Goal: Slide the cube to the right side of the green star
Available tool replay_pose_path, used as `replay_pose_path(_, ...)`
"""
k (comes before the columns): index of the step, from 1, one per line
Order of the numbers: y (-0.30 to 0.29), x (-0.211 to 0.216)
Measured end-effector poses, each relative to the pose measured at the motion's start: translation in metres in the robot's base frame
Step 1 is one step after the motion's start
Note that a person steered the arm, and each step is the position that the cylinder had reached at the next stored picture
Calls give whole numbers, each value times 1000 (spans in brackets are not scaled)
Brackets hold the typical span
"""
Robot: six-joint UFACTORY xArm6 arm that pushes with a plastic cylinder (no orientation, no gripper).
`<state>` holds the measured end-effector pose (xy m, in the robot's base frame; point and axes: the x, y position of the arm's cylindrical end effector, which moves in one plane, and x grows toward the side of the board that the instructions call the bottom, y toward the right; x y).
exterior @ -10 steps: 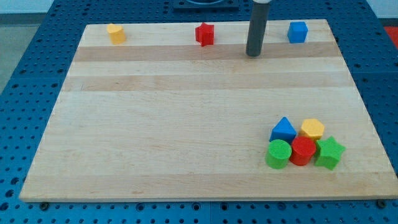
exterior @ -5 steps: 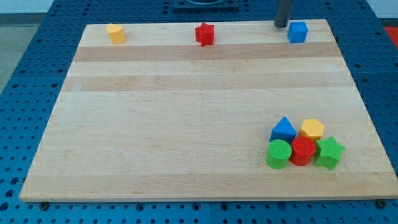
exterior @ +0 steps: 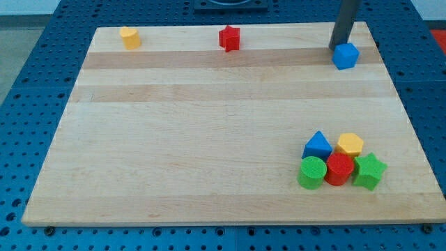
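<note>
Eight small coloured blocks sit on a pale wooden board [exterior: 209, 139] with lengthwise grain stripes, which rests on a blue pegboard table [exterior: 42, 104] dotted with holes.

At the view's top left lies a yellow block [exterior: 129, 37], its shape unclear. Further right along the top edge is a red star-like block [exterior: 229, 37]. Near the view's top right corner is the blue cube [exterior: 345, 56], a bright, solid blue block turned slightly so that a corner faces the camera. My tip [exterior: 338, 46], the lower end of a straight dark rod that enters from the view's top edge, sits just at the cube's upper left, touching or almost touching it. The arm carries no jaws, so there is no open or closed state to tell.

Well apart from the cube, at the view's bottom right, five blocks crowd together: a green cylinder [exterior: 313, 172], a blue triangular block [exterior: 318, 146] behind it, a red cylinder [exterior: 339, 169], a yellow hexagonal block [exterior: 350, 144], and the green star [exterior: 368, 171] at the cluster's right end. The cube lies far above the green star, toward the view's top.
</note>
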<state>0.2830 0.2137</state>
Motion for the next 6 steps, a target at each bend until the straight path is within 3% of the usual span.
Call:
replay_pose_path(4, 22, 20)
replay_pose_path(6, 18, 70)
